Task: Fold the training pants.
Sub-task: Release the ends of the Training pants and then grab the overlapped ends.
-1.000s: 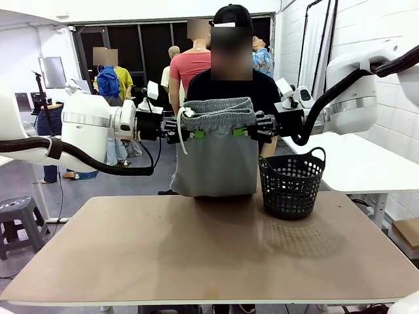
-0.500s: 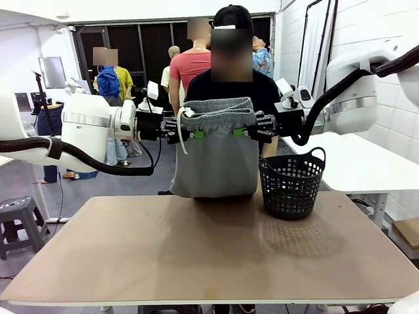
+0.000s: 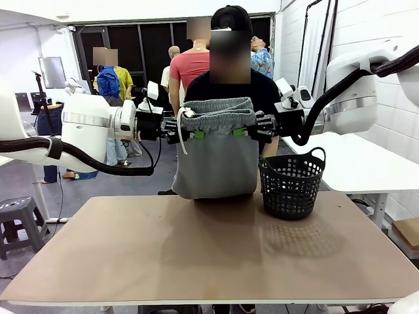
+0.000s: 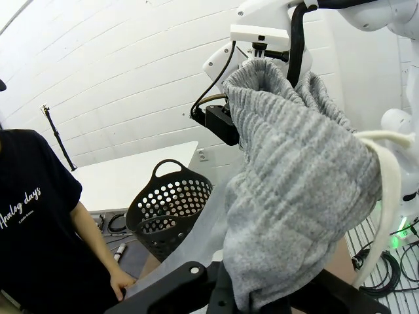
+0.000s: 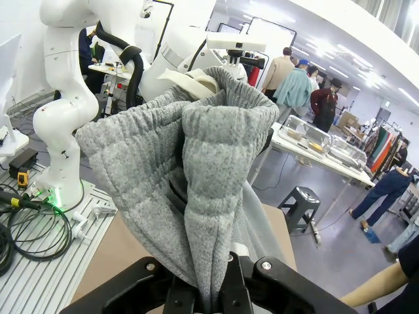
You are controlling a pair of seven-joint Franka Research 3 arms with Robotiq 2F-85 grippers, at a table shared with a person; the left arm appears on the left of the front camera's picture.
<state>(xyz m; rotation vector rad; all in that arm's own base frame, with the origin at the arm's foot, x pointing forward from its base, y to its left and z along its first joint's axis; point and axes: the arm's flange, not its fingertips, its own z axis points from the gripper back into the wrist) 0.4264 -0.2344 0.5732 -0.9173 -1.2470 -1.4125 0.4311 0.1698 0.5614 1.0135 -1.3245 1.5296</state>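
The light grey training pants [image 3: 216,154] hang in the air above the table's far edge, stretched by the gathered waistband, with the white drawstring [image 3: 180,134] dangling at their left side. My left gripper [image 3: 192,133] is shut on the left end of the waistband and my right gripper [image 3: 241,132] is shut on the right end. In the left wrist view the grey waistband [image 4: 288,176] bunches between the fingers. In the right wrist view the folded grey cloth [image 5: 209,196] runs down into the shut jaws. The hanging cloth ends just above the tabletop [image 3: 209,248].
A black mesh basket [image 3: 292,181] stands at the table's far right, close beside the hanging pants. A person in a black shirt [image 3: 262,88] stands behind the pants at the far side. A white side table [image 3: 366,163] is on the right.
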